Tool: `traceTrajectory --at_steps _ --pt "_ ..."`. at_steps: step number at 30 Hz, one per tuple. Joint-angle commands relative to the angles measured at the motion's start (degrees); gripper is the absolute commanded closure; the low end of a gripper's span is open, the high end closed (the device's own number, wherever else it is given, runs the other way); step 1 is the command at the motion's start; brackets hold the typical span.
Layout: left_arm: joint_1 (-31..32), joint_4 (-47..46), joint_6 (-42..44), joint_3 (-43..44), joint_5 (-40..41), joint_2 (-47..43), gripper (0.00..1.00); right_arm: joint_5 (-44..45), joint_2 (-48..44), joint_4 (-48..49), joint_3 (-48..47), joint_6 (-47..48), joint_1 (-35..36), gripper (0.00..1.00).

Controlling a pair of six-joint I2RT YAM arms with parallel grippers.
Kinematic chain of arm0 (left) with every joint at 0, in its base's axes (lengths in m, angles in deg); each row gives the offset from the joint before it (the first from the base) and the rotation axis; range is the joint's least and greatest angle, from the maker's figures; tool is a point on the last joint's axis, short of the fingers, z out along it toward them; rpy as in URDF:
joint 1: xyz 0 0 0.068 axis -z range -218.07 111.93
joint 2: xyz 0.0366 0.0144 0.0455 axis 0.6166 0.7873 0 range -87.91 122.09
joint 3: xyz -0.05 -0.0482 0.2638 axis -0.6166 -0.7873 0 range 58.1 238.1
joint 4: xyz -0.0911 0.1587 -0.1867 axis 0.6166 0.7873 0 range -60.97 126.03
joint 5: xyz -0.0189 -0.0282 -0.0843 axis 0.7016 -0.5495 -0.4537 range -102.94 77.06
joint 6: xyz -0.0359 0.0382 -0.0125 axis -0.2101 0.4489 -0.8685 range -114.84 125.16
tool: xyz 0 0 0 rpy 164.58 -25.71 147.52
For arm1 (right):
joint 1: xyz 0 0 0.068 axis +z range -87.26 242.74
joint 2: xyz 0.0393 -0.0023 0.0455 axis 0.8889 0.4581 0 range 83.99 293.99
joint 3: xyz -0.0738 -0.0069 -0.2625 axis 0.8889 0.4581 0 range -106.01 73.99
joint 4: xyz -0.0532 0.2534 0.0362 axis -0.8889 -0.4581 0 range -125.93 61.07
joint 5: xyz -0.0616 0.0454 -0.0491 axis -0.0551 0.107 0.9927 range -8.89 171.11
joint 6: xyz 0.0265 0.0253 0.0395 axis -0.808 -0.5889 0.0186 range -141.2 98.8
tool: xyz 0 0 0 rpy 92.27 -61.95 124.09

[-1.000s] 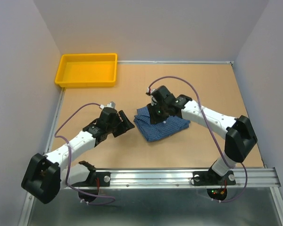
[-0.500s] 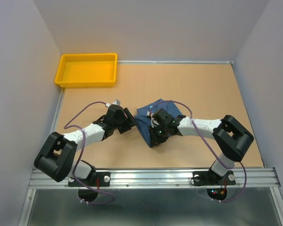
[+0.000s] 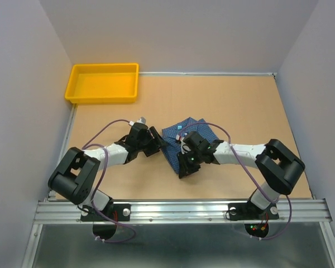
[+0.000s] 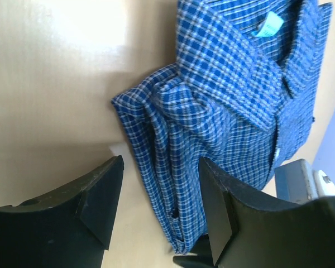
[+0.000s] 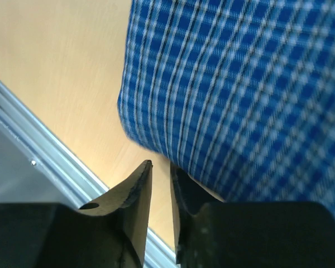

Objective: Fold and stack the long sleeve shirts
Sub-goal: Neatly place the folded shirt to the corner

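Observation:
One blue small-check long sleeve shirt [image 3: 194, 133] lies folded on the tan table, collar towards the back. My left gripper [image 3: 161, 143] is open at the shirt's left edge. In the left wrist view the left gripper [image 4: 162, 195] has its fingers apart either side of the folded edge of the shirt [image 4: 240, 100], gripping nothing. My right gripper [image 3: 182, 170] is at the shirt's near corner. In the right wrist view the right gripper [image 5: 161, 173] has its jaws almost together with nothing between them, and the shirt [image 5: 251, 84] lies over the right finger.
A yellow tray [image 3: 103, 100] stands at the back left of the table. A metal rail [image 3: 184, 209] runs along the near edge. Grey walls close in the left, back and right sides.
My left gripper has moved right up to the shirt's left edge. My right gripper has moved from the shirt's far side to its near corner. The shirt has shifted and turned a little.

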Motion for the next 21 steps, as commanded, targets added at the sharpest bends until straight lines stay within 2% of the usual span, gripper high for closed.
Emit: traceTrajectory --at_steps 1,4,5,7,11,16,21 --pt "0.0 -3.0 0.7 0.7 1.6 -5.7 0.30 2.1 -9.6 -1.1 0.1 -0.8 0.5 0.72" --pt "-0.2 -2.1 3.8 1.4 3.5 -6.7 0.27 3.8 -13.6 -1.1 -1.7 -1.8 0.4 0.66" --pt "-0.4 -2.1 4.8 2.5 2.9 -6.0 0.26 5.3 -15.1 -1.1 -3.0 -2.2 0.5 0.60" --pt "-0.7 -2.4 7.0 3.9 0.7 -4.8 0.27 7.7 -15.9 -1.0 -4.1 -2.6 0.4 0.57" --pt "-1.1 -0.1 11.6 8.0 1.4 -1.3 0.27 14.1 -14.6 0.3 -6.5 -3.5 0.5 0.56" --pt "-1.8 2.4 14.2 9.6 4.9 0.9 0.28 13.4 -9.3 5.4 -6.4 -4.2 0.4 0.57" --pt "-2.0 2.8 16.5 11.2 4.3 4.2 0.30 11.9 -6.0 11.1 -2.1 -5.2 0.5 0.57"
